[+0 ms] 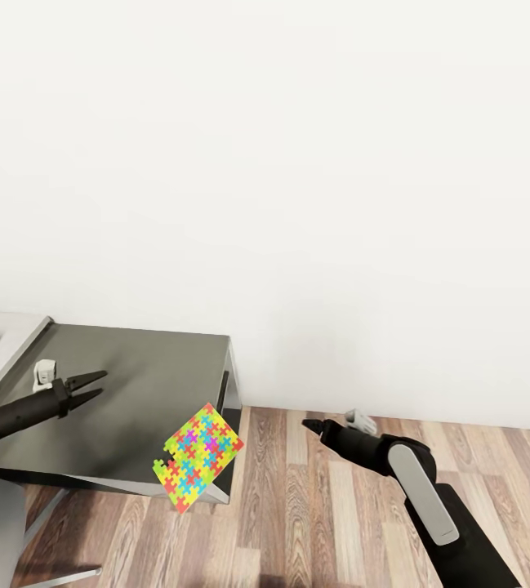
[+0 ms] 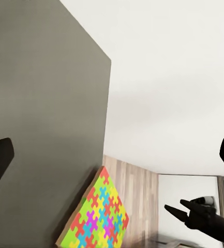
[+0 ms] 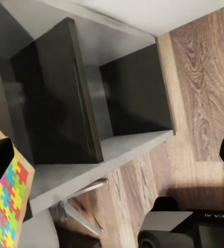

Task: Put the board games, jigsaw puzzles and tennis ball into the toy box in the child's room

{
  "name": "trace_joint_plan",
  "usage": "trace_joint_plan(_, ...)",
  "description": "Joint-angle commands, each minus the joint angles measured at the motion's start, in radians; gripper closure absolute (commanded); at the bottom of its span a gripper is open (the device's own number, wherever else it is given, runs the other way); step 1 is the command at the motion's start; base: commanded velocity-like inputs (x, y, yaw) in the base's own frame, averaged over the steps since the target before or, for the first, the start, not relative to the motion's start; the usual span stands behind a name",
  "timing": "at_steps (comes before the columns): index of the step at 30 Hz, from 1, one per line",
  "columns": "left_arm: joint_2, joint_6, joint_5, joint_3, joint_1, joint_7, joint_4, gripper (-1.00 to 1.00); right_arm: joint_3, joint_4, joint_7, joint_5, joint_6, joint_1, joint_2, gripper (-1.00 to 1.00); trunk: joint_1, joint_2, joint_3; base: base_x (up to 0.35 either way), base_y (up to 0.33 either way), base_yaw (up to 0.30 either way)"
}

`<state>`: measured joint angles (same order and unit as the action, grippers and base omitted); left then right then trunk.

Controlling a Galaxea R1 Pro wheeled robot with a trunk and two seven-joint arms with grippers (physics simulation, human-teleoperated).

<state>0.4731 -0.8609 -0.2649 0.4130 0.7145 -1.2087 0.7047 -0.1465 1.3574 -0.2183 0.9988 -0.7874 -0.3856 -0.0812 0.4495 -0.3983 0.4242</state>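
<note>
Jigsaw puzzle (image 1: 198,457) lies tilted on the dark cabinet (image 1: 150,392), overhanging its corner edge. Left tool (image 1: 93,386) released, hovering over the cabinet top; right tool (image 1: 312,425) beside the cabinet — grip state unclear. Step, likely: retrieving the puzzle. Next needs a pinch on its overhanging edge.

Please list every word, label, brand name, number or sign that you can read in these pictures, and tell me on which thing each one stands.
On the robot's dark body in the right wrist view: a few pale letters, seen upside down and cut by the picture's edge; too small and blurred to read with certainty.
On the jigsaw puzzle: no text, only coloured pieces.
On the dark cabinet, the wall and the floor: no text.
</note>
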Motion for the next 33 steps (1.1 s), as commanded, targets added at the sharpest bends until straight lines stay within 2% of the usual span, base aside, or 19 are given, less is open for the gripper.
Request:
trace_joint_plan(1,0.000,-0.007,-0.002,0.001,0.001,-0.002,0.000,-1.00,0.001,-0.002,-0.010,0.011,0.002,-0.001,-0.001,-1.00,0.001,-0.002,0.002,0.000,0.000,0.000)
trace_joint_plan(5,0.000,-0.007,-0.002,0.001,0.001,-0.002,0.001,-1.00,0.005,-0.008,-0.003,0.016,0.043,0.000,-0.004,-1.00,0.001,-0.002,0.002,0.000,0.000,0.000)
trace_joint_plan(9,0.000,-0.007,-0.002,0.000,0.001,-0.002,0.001,-1.00,0.006,-0.033,0.049,0.017,0.080,0.000,-0.010,-1.00,0.001,-0.002,0.002,0.000,0.000,0.000)
trace_joint_plan(11,0.000,-0.007,-0.002,0.001,0.001,-0.002,0.001,-1.00,0.007,-0.080,0.088,0.017,0.093,0.000,-0.012,-1.00,0.001,-0.002,0.002,0.000,0.000,0.000)
trace_joint_plan(15,0.000,-0.007,-0.002,0.000,0.001,-0.002,0.001,-1.00,0.031,-0.239,0.178,0.017,0.135,-0.006,-0.014,-1.00,0.001,-0.002,0.002,0.000,0.000,0.000)
trace_joint_plan(19,-0.001,-0.006,-0.002,-0.001,0.001,-0.002,0.001,-1.00,0.052,-0.391,0.295,0.015,0.178,-0.035,-0.008,-1.00,0.001,-0.002,0.001,0.000,0.000,-0.009)
trace_joint_plan(24,-0.002,-0.005,-0.002,-0.003,0.001,-0.008,0.001,-1.00,0.059,-0.514,0.364,0.017,0.192,-0.044,-0.008,-1.00,0.001,-0.002,-0.005,0.000,0.000,-0.078)
trace_joint_plan(30,-0.001,-0.003,0.001,-0.003,0.000,-0.044,0.001,-1.00,0.053,-0.553,0.451,0.010,0.196,-0.044,-0.003,-1.00,0.001,-0.002,-0.014,0.000,0.000,-0.133)
trace_joint_plan(33,0.001,-0.002,0.003,-0.003,0.000,-0.053,0.001,-1.00,0.054,-0.557,0.472,0.011,0.195,-0.044,-0.007,-1.00,0.001,-0.002,-0.018,0.000,0.000,-0.148)
